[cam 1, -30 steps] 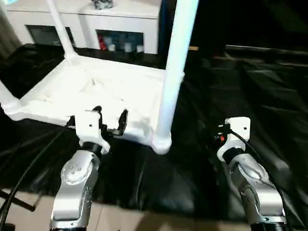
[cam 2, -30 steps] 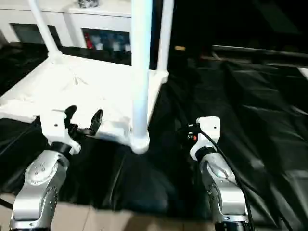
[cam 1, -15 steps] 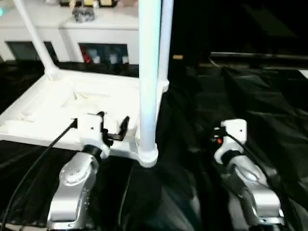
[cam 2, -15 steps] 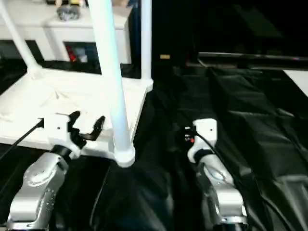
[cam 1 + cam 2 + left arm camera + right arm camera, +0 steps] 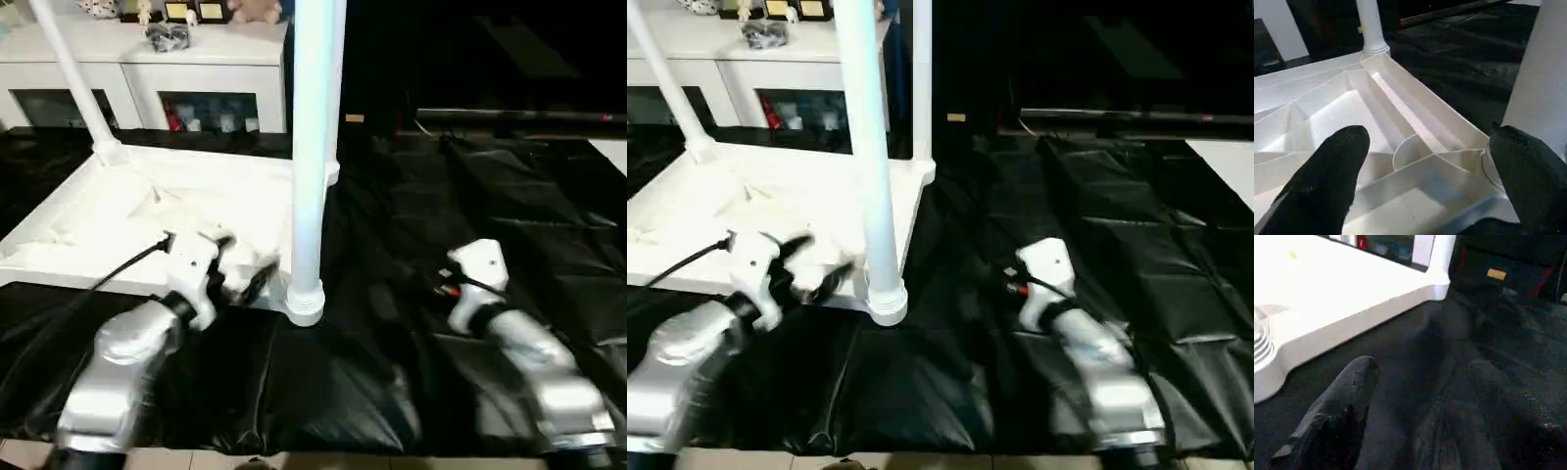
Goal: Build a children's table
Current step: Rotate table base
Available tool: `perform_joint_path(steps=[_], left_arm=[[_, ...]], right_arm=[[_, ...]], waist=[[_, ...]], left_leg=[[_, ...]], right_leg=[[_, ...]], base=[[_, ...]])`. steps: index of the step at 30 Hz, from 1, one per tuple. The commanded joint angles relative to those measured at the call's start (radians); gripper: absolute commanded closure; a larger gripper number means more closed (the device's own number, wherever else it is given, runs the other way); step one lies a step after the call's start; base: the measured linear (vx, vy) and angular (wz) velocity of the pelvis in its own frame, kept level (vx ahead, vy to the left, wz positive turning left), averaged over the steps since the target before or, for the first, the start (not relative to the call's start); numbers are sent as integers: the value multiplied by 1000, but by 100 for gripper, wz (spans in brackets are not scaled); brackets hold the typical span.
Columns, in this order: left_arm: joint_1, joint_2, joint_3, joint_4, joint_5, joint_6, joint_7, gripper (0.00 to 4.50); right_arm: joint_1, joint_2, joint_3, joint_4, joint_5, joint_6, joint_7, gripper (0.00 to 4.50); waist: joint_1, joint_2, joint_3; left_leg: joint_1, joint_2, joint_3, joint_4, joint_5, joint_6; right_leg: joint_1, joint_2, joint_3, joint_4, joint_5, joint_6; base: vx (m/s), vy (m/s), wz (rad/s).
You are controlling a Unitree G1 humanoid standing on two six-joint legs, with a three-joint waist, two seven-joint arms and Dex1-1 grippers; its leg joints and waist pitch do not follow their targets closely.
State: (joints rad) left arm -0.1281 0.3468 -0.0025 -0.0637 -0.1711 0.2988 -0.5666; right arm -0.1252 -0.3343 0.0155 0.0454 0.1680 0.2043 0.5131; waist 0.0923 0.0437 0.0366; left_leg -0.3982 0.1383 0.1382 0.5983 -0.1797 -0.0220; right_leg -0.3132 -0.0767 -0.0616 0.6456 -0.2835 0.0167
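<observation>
A: From the head camera, the children's table (image 5: 147, 211) lies upside down on the black sheet (image 5: 470, 196), legs up; the left gripper (image 5: 240, 269) hovers at its near rim beside the near leg (image 5: 312, 147).

B: Left wrist: fingers (image 5: 1322, 181) spread wide over the ribbed underside, holding nothing.

A: Right wrist: the right gripper (image 5: 1425, 421) stands open and empty over the sheet, apart from the table's corner.

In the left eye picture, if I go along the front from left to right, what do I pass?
Left gripper at the near edge of the upturned table top → upright white leg in the near corner → bare black sheet → right gripper.
</observation>
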Motion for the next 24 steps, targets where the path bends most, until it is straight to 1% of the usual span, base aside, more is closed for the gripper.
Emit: perform_joint_path(steps=[1,2,3,4,5,6,7,8,9,10,11,12,13,14,15,16,17,18,19,20,21,22,23,24], left_arm=[[-23,-23,22,7,6,-20,50,7],[-23,-23,22,7,6,-20,50,7],[-22,-39,36,4,-3,-26,74,7],[-14,-63,53,-6,-12,-29,107,7],[-10,-66,53,-9,-14,-31,110,7],[-9,-66,53,-10,-14,-32,111,7],[6,-77,53,-23,-18,-30,120,7],[22,-88,52,-37,-22,-27,125,7],[48,-100,46,-57,-24,-20,133,7],[59,-104,43,-64,-23,-18,138,7],[64,-106,42,-68,-22,-18,142,7],[70,-111,41,-73,-21,-18,147,7],[76,-116,40,-78,-21,-18,152,7],[83,-125,38,-84,-20,-19,160,7],[84,-126,38,-84,-20,-19,161,7],[83,-136,34,-84,-3,-31,186,7],[82,-138,33,-83,5,-37,195,7],[72,-143,27,-75,36,-62,224,7],[59,-145,23,-66,72,-76,257,7],[50,-162,25,-67,67,-70,274,7],[48,-165,25,-67,68,-70,278,7],[42,-179,24,-69,67,-69,291,7],[40,-185,22,-71,67,-66,297,7],[37,-192,17,-71,67,-62,302,7]], right_arm=[[-13,2,2,-8,17,0,12,117],[-13,2,2,-8,17,0,12,117],[-11,9,0,-10,22,0,7,117],[-5,16,2,-11,21,-5,0,117],[-5,17,2,-9,21,-6,-2,117],[-5,18,2,-8,21,-6,-2,117],[-4,26,-2,-3,24,-7,-10,117],[-3,36,-8,-2,27,-5,-19,117],[-2,53,-20,-2,31,-2,-36,117],[-2,61,-26,-4,35,-1,-43,117],[-1,66,-30,-5,38,0,-45,117],[-1,74,-38,-7,45,4,-54,117],[-1,82,-44,-9,50,8,-63,117],[-3,92,-49,-8,54,12,-76,117],[-3,92,-49,-8,54,12,-77,117],[-4,102,-48,-4,53,9,-93,117],[-4,105,-48,-3,52,7,-97,117],[-7,108,-43,-1,41,0,-109,117],[-9,108,-38,-1,38,-1,-107,117],[-12,108,-39,1,24,1,-122,117],[-13,108,-40,2,20,2,-126,117],[-18,109,-45,7,14,3,-135,117],[-19,111,-47,8,18,3,-132,117],[-21,111,-50,10,19,1,-130,117]], waist=[[1,5,-50],[-1,2,-51],[0,2,-51],[4,-9,-50],[11,-12,-52],[25,-18,-51],[33,-17,-53],[40,-22,-50],[48,-21,-50],[53,-22,-55],[52,-12,-52],[44,10,-58],[23,24,-68],[-4,51,-70],[-6,38,-68],[12,19,-63],[15,14,-59],[20,-11,-55],[30,-47,-46],[54,-75,-33],[54,-75,-33],[2,-14,-5],[-78,43,9],[-55,125,-21]], left_leg=[[20,88,-39,-93,-265,-14],[17,87,-35,-90,-247,4],[18,87,-34,-89,-249,10],[6,78,-19,-78,-228,59],[-1,75,-15,-66,-201,91],[-14,77,-19,-28,-141,150],[-20,80,-24,-10,-116,170],[-46,85,-36,27,-90,190],[-72,90,-51,63,-75,196],[-80,94,-63,62,-51,210],[-76,90,-68,38,-35,228],[-29,69,-53,-33,0,307],[43,62,-56,-55,51,388],[109,59,-75,-64,135,530],[93,71,-77,-63,217,560],[44,103,-51,-85,348,551],[25,108,-41,-100,296,512],[19,121,-39,-129,60,397],[1,140,-41,-157,-277,188],[-31,20,-65,51,-368,26],[-31,20,-65,51,-368,26],[13,-9,-109,239,-128,-122],[-51,61,-217,20,-597,-170],[-31,48,-313,-132,-762,-215]], right_leg=[[0,-87,46,-88,-6,-180],[-1,-84,43,-83,53,-191],[-2,-85,43,-82,64,-194],[7,-110,55,-93,71,-208],[15,-132,63,-102,66,-210],[23,-185,89,-126,43,-205],[27,-208,100,-135,21,-201],[33,-251,118,-154,-53,-184],[45,-282,131,-163,-121,-175],[48,-274,120,-163,-146,-181],[45,-244,100,-155,-154,-185],[24,-123,37,-116,-158,-172],[-22,-35,-2,-50,-126,-152],[-103,43,-54,105,-151,-60],[-124,43,-51,141,-141,-3],[-144,24,-50,178,-115,95],[-128,21,-50,177,-101,95],[-103,3,-21,138,-66,69],[-78,-43,33,63,-58,-10],[-76,-293,103,-115,-247,-137],[-76,-293,103,-115,-247,-137],[-52,-251,-137,-195,-532,-130],[29,-124,-263,-86,-647,-94],[62,-13,-164,134,-401,-88]], base=[[0,0,0],[0,0,0],[0,0,0],[0,0,0],[0,0,0],[0,0,0],[22,56,-8],[36,113,-19],[36,113,-19],[53,187,-24],[56,220,-17],[56,220,-17],[64,234,-4],[32,241,4],[32,241,4],[-38,206,-2],[-85,163,-11],[-85,163,-11],[-114,111,-3],[-124,106,17],[-124,106,17],[-166,192,7],[-59,249,13],[-59,249,13]])
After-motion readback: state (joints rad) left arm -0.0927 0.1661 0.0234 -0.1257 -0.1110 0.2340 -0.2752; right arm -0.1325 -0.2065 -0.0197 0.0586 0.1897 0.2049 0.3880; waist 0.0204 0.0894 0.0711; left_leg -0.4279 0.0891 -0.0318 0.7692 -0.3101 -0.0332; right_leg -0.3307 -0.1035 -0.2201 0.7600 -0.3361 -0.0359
